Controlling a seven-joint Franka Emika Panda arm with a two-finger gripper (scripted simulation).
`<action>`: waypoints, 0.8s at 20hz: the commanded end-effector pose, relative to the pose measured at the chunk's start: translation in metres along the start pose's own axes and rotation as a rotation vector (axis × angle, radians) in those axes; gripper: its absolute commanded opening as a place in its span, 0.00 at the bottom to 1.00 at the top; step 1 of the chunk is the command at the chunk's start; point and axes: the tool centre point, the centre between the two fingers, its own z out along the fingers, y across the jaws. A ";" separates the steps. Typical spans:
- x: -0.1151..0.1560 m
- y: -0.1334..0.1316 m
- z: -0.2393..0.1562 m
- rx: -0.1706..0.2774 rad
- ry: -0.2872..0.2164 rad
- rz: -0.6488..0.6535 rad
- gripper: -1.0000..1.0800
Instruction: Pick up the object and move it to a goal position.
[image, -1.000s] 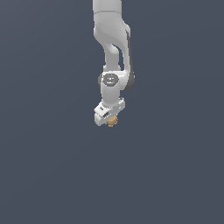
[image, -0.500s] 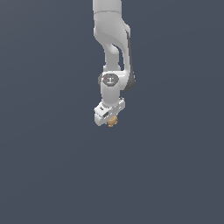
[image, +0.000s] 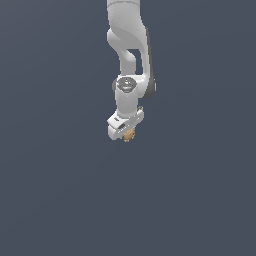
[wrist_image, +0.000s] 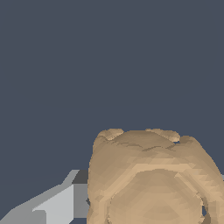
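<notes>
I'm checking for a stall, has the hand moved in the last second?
Yes. In the exterior view the hand, shut on the tan lump, sits a little higher than before against the picture's edges; no other fixed thing shows.

small tan-brown lumpy object (wrist_image: 151, 179): tan-brown with lighter ochre ridges and darker brown folds | white robot gripper (image: 127, 134): white body, grey shading | gripper finger (wrist_image: 52, 204): light grey face, dark grey inner edge | white jointed arm (image: 127, 50): white with dark grey side strip | backdrop: uniform dark slate blue-grey, unpatterned

Ext view far off; wrist cam close-up; both show object (image: 130, 134) (wrist_image: 148, 179)
</notes>
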 end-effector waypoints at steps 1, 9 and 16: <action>0.000 -0.002 -0.013 -0.001 0.000 0.000 0.00; -0.003 -0.012 -0.076 -0.001 0.000 -0.001 0.00; -0.005 -0.024 -0.148 0.001 0.001 -0.002 0.00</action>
